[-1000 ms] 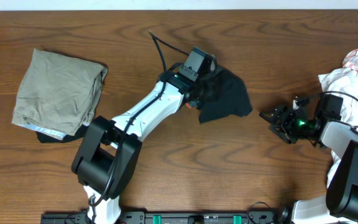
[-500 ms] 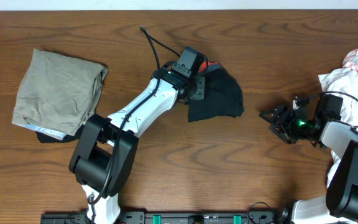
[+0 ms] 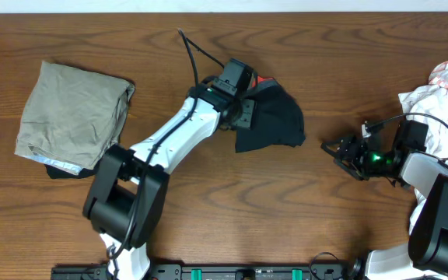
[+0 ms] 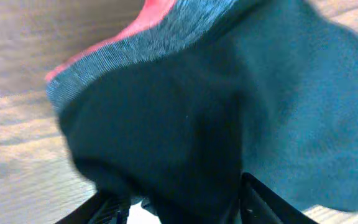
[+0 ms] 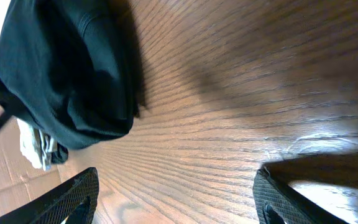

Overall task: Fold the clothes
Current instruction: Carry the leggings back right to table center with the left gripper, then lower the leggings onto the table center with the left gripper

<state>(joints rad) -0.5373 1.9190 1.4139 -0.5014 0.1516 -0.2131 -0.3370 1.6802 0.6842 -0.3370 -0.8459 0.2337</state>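
1. Dark garment (image 3: 274, 120): the task's piece, lying crumpled on the table (image 3: 232, 225) near the middle of the far side. A grey ribbed band with a red lining (image 4: 135, 46) shows at its upper left edge. It is bunched, not spread.
2. My left gripper (image 4: 179, 193): at the garment's left edge, fingers opening around a bunch of the dark cloth, which fills the gap between them in the left wrist view.
3. My right gripper (image 5: 176, 180): to the right of the garment and apart from it, low over bare wood. Its fingers are spread wide with nothing between them.
4. Khaki garment (image 3: 72, 117): well to the left of the dark garment, already folded, resting on a darker piece (image 3: 62, 169) that peeks out beneath its near edge.
5. White clothes pile (image 3: 442, 93): far right of the dark garment, at the table's edge, unfolded.
6. Step in hand, as I judge it: positioning the dark garment for folding; no fold is made in it yet.
7. Next move, as I judge it: the cloth must be laid flat. This calls for my right fingers to reach its right edge, take hold, and draw so the wrinkles pull out.
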